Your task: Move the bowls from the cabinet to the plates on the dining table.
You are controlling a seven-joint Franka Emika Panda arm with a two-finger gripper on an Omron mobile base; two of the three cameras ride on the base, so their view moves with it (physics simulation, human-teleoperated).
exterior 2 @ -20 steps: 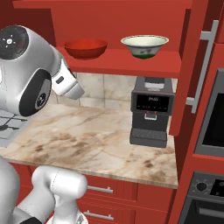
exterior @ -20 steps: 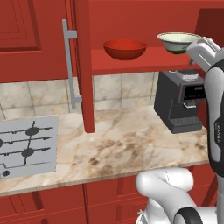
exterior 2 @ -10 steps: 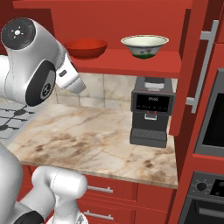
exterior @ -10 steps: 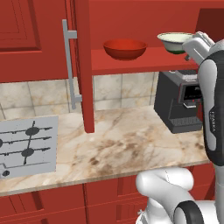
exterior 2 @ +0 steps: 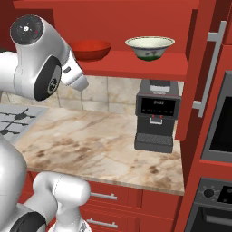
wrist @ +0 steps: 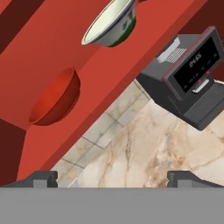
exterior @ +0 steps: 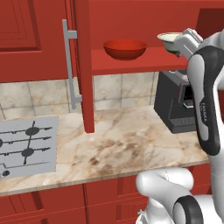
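The arm has swung up and in toward the open cabinet [exterior 2: 136,63] over the last second, its hand rising closer to the shelf, so I'd say it is lining up for a first bowl and nothing has been moved yet. The gripper [wrist: 113,177] has its jaws spread wide with nothing between them. Both bowls sit on the shelf above the black coffee machine [exterior 2: 155,115]: the red bowl [wrist: 56,98] lies ahead of the claw and well apart, the cream-white bowl [wrist: 110,24] further along, over the machine.
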